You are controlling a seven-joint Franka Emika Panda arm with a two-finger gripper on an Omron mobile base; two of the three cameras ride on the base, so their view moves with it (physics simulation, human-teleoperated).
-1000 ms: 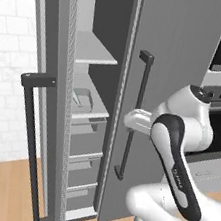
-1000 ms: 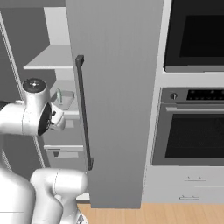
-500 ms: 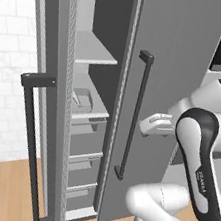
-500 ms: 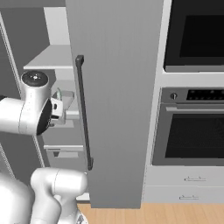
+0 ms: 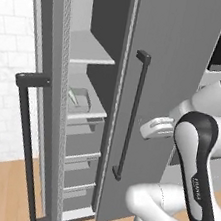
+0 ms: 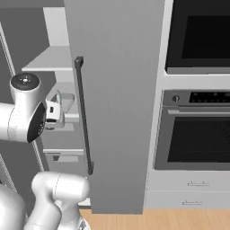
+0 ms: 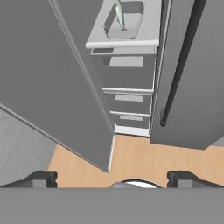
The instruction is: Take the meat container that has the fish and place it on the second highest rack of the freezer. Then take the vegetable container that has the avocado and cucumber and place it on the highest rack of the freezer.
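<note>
The freezer stood with its left door swung wide and its right door shut, a long dark bar handle running down that shut door and another handle on the open one. To the right of the freezer, in the right base view, was the black oven, with pale drawers beneath it. The floor was light wood.

Inside, the highest rack was a flat pale shelf. Below it the second rack carried a shallow grey tray, and the fish lay in that tray, slender and silver-blue; the hand view showed the tray at the front of this rack. Three grey drawers were stacked under the rack.

The white arm rose in front of the shut door. The claw was outside the freezer, just right of the shut door's handle in the left base view, well apart from the fish tray and a little lower than the second rack. In the right base view the claw sat in front of the open compartment. The hand view looked down past the drawers to the floor, the tray far off at the top edge. Its two dark fingertips stood far apart at the bottom, spread wide with nothing between them.
</note>
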